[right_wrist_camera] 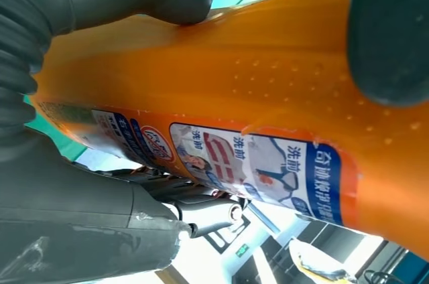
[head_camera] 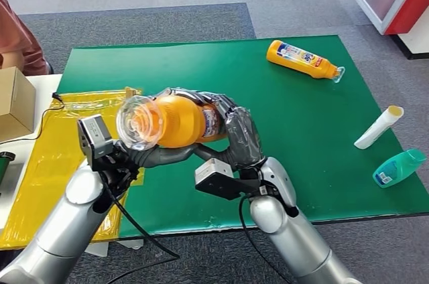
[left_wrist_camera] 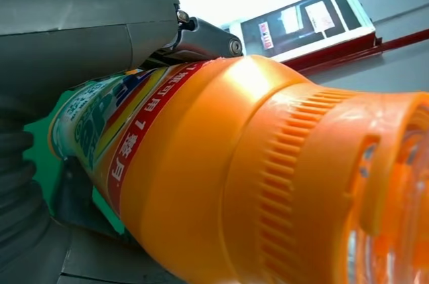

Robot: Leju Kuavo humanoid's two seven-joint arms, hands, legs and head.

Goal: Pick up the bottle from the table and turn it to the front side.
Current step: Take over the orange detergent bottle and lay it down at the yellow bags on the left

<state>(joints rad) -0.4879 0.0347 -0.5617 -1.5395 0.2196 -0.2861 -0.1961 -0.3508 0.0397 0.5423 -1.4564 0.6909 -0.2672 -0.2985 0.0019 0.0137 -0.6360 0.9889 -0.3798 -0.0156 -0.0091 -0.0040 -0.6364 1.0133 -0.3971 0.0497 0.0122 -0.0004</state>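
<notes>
Green mat on the desk [head_camera: 303, 163] below, the orange bottle [head_camera: 177, 121] lies level in the air, cap end toward the left hand [head_camera: 151, 155], both hands wrapped round it, right hand [head_camera: 238, 133] at its base.

a second orange bottle [head_camera: 304, 59] lay on its side at the far end of the green worktop [head_camera: 303, 130]; a white tube [head_camera: 379, 127] and teal bottle [head_camera: 399, 167] lay near its right edge. a yellow bag [head_camera: 50, 157] and cardboard box [head_camera: 15, 102] sat left.
</notes>
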